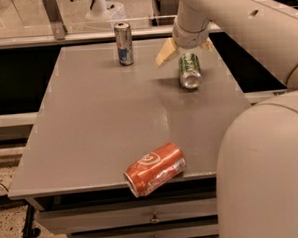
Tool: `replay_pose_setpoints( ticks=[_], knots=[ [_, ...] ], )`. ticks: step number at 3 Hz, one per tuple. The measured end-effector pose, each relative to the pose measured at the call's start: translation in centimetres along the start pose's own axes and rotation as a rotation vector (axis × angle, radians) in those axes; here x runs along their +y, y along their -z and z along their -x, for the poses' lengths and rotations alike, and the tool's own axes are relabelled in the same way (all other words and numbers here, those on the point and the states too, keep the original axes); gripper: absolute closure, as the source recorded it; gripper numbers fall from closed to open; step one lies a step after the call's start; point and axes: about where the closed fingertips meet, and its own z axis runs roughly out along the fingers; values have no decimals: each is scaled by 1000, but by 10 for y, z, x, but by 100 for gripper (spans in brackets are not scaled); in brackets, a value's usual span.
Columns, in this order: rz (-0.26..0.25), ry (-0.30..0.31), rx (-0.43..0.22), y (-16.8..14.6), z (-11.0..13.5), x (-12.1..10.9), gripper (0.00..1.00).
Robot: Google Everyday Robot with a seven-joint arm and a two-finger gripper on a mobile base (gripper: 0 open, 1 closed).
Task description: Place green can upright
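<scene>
Camera view is showing the two-finger gripper (184, 54) straddling, jaws apart, the far end of the side-lying green aluminium can (189, 72), likely light, slick, dentable, wanting a gentle mid-body hold.

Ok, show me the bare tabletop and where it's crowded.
Bare: the wide middle and left of the table, between the silver-and-blue can, the green can and the orange can. Crowded: far right, where the gripper sits over the green can.

White arm (244, 21) angles down from right, gripper (184, 53) low, fingers spread.
</scene>
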Motion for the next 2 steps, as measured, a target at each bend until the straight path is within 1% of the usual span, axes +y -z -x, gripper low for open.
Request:
replay_pose_setpoints(
  ticks=[1, 2],
  knots=[
    [-37, -53, 34, -12, 3, -3, 16],
    [-56, -81, 67, -21, -3, -4, 40]
  ],
)
